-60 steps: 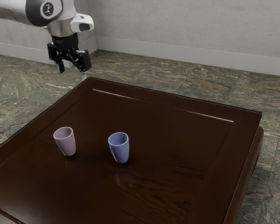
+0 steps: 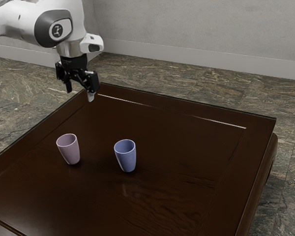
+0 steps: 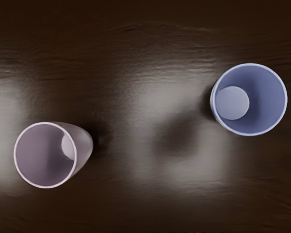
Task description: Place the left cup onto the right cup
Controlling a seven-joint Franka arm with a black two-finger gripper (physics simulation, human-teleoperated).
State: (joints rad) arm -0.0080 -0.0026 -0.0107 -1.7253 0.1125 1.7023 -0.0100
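Note:
A pale pink cup stands upright on the dark wooden table, toward the exterior view's left. A blue cup stands upright a short way to its right. My gripper hangs open and empty high above the table's far left edge, well behind and above both cups. Looking down through the wrist view, the pink cup and the blue cup both show their open mouths, with bare table between them.
The table has a raised rim all around. A stone-patterned floor surrounds it, and a grey wall stands behind.
My arm has moved lower and to the exterior view's right, bringing the gripper over the table's far left edge. The cups have not moved.

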